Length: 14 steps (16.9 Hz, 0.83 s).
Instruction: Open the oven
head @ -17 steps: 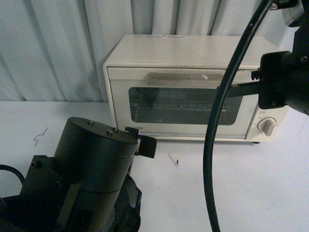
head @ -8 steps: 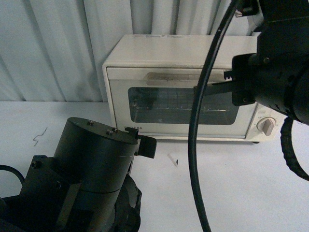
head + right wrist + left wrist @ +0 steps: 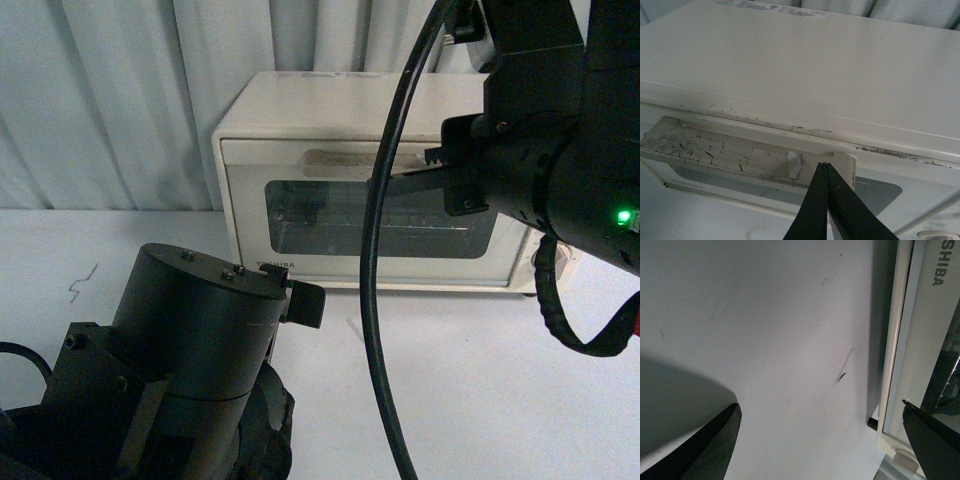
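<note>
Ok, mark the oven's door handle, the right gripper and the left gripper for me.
door handle (image 3: 735, 152): right wrist view, middle of the scuffed bar.
right gripper (image 3: 824, 167): right wrist view, tip of its shut fingers.
left gripper (image 3: 820, 403): left wrist view, midway between its open fingertips.

It looks like a robot test stand in a lab, not a real kitchen. A plain white counter (image 3: 480, 400) stands before a pale pleated curtain (image 3: 110, 100). One small oven (image 3: 330, 110) sits on it, and a black cable (image 3: 368, 300) hangs in front.
</note>
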### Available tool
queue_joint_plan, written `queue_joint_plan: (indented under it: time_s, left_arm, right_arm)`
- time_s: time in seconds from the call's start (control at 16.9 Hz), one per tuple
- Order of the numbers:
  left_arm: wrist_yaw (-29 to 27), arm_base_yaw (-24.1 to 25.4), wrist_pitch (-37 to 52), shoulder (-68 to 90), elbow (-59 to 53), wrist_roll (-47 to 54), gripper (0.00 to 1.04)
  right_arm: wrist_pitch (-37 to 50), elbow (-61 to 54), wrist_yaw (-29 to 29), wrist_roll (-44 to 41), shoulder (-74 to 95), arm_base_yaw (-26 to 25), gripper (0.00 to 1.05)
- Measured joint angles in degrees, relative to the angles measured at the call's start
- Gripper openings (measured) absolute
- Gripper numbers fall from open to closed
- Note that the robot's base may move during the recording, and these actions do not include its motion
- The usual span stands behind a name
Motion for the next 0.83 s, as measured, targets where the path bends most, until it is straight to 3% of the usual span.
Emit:
queue_joint_plan:
  time_s: [0.83]
  left_arm:
    - [-0.02, 0.0, 0.02, 0.0, 0.0, 0.0, 0.98]
  right_arm:
    - [1.05, 5.88, -1.77, 2.67, 6.51, 0.46, 0.02]
